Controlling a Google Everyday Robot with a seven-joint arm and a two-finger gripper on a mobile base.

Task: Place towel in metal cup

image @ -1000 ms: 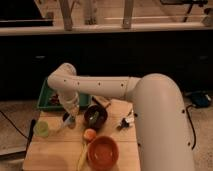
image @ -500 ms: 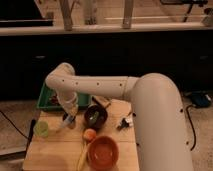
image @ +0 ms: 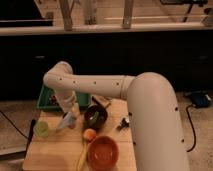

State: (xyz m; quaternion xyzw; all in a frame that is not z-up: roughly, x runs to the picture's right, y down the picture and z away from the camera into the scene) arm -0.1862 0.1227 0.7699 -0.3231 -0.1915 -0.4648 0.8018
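A wooden tabletop (image: 52, 152) is seen bearing a green cup (image: 41, 129), a pale towel (image: 66, 122) (near the cup), a dark bowl (image: 95, 116), an orange fruit (image: 89, 134) and an orange bowl (image: 103, 151). The gripper (image: 70, 113) is poised at the towel.

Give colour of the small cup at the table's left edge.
Light green cup, camera view; gripper hangs just right of it, at the pale towel.

The thick cream-white tubular arm (image: 105, 86), dotted with small dark holes, narrows to its gripper (image: 70, 113) at lower left.
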